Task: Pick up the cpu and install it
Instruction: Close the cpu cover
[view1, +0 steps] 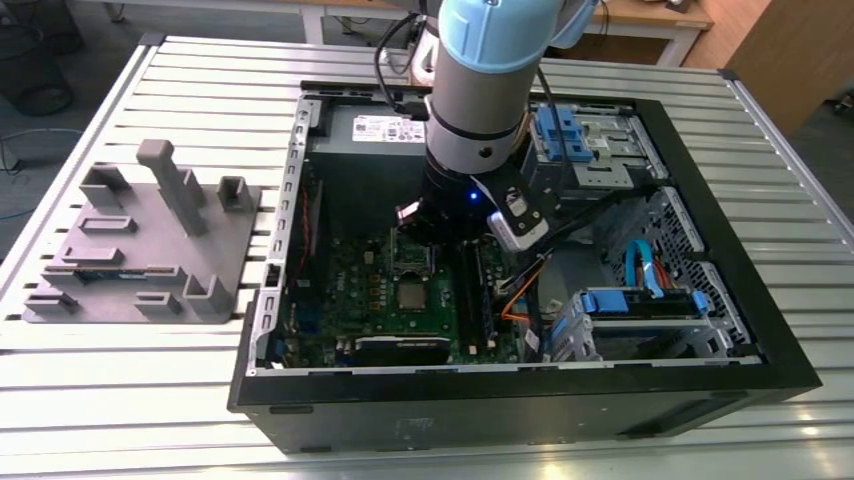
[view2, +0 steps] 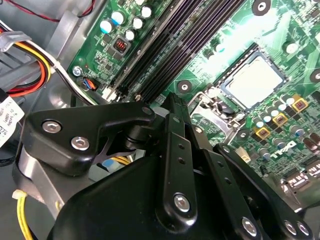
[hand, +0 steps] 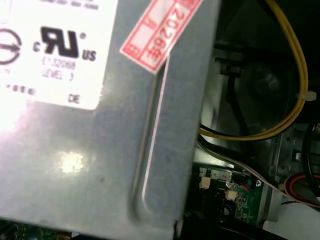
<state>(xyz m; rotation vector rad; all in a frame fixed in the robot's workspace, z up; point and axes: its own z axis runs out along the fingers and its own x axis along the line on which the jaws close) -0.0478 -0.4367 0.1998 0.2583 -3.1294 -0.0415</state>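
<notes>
Fingers (view2: 172, 135) of your gripper (view1: 434, 238) were pressed together on nothing while the cpu (view1: 411, 293) lay in its socket (view2: 226, 90) at six o'clock from them in the exterior view, so a careless descent could have gouged the motherboard (view1: 350, 265).

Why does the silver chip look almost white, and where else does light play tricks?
In the second wrist view, glare whitens the cpu and the green board beside it; in the first wrist view, a pale glare patch sits on the grey box, its white label washed out; in the exterior view, the case interior under the arm lies dark.
</notes>
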